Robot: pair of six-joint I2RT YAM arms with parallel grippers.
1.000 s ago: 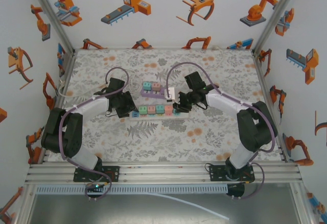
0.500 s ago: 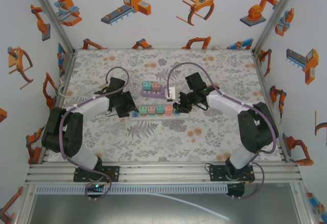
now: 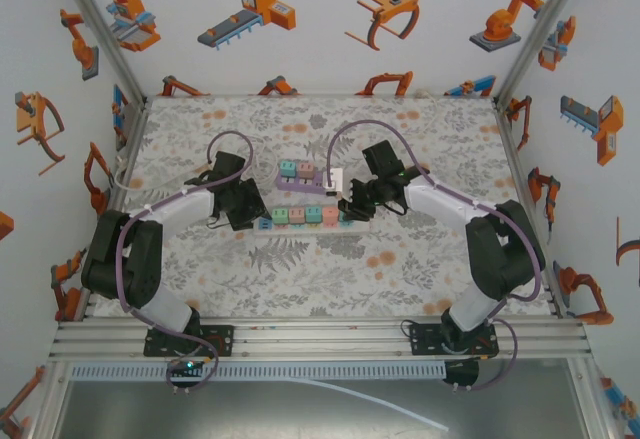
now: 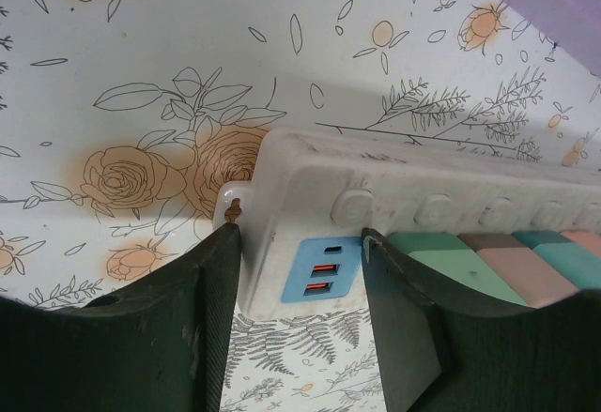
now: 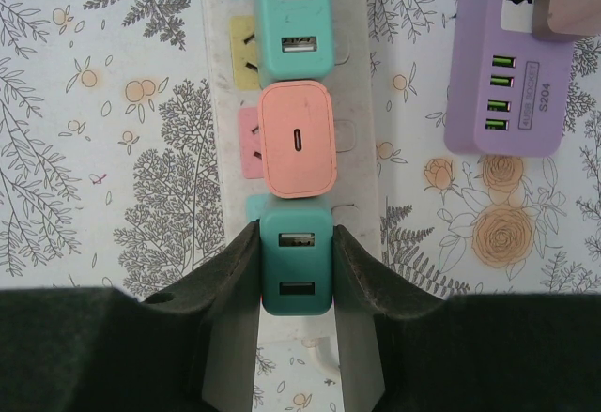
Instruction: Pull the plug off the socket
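Power strip, long white plastic (image 5: 359,149), lying flat on the floral-printed desk (image 5: 113,149), running up the centre of the right wrist view. Plugs stand on it in a row there:
- A teal rectangular plug with two USB ports (image 5: 297,281) is lowest.
- A salmon-pink rounded plug with one oval port (image 5: 297,140) touches it from above.
- A second teal two-port plug (image 5: 294,18) sits at the top edge.

Right pincer (image 5: 296,241): narrowly parted, its dark fingers (image 5: 235,281) pressed against the left and right sides of the lowest teal plug, clamping it. That plug sits on the strip's lower end in the frame.

Left pincer (image 4: 300,238): jaws set wide, bracketing the strip's other end. A blue panel with USB ports (image 4: 322,269) shows there at lower centre of the left wrist view. One finger meets the end cap and the other lies against a green plug (image 4: 441,262). Whether they squeeze the strip cannot be told.

Purple power strip with four green USB ports, marked S204 (image 5: 507,65): upper right of the right wrist view, apart from the white strip.
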